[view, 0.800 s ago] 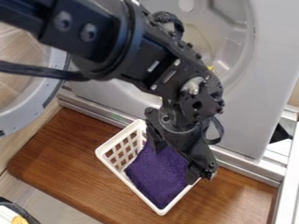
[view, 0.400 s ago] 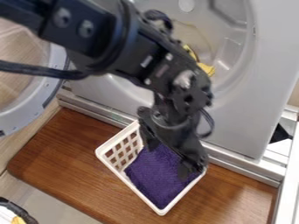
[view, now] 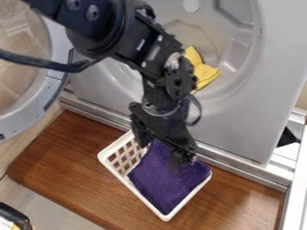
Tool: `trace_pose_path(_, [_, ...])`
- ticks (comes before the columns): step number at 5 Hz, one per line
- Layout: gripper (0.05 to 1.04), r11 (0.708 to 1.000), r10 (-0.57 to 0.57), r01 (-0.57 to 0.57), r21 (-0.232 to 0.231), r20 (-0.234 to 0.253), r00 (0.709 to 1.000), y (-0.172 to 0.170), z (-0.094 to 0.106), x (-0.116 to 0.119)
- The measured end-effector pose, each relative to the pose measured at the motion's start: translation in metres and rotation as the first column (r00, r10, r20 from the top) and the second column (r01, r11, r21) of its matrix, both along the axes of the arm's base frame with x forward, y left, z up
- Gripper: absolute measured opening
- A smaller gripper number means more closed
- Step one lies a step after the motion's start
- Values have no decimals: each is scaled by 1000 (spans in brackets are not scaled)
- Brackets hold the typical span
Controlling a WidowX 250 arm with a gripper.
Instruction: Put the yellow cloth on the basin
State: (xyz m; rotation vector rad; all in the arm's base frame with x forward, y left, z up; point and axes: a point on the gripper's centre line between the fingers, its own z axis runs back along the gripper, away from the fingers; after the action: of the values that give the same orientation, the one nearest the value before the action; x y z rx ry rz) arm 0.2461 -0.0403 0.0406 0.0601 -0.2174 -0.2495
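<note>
One yellow cloth (view: pixel 207 74) lies crumpled in the round hollow of the big gray machine (view: pixel 240 117), partly behind the black arm (view: pixel 129 33). Below, the gripper (view: pixel 160 155) hangs over the white basket (view: pixel 133 191), jaws wide apart. A purple cloth (view: pixel 165 184) is in the basket, on a brown wooden board (view: pixel 72 166).

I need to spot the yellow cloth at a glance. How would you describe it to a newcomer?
Find the big grey machine and its round recess. Inside that recess, showing just beside the black arm, is the rumpled yellow cloth. Its colour separates it from the purple cloth in the white basket.
</note>
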Motion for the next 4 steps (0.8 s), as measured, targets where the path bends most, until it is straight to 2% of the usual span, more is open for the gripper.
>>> trace_pose_path(1, [1001, 1000, 11, -11, -6, 18, 1000, 11, -3, 18])
trace_pose_path(2, [1001, 999, 39, -39, 1, 71, 997, 17, -1, 37])
trace_pose_path(3, [1001, 995, 98, -95, -26, 176, 980, 22, 6, 61])
trace_pose_path(4, [1001, 991, 130, -123, -42, 227, 965, 25, 7, 79])
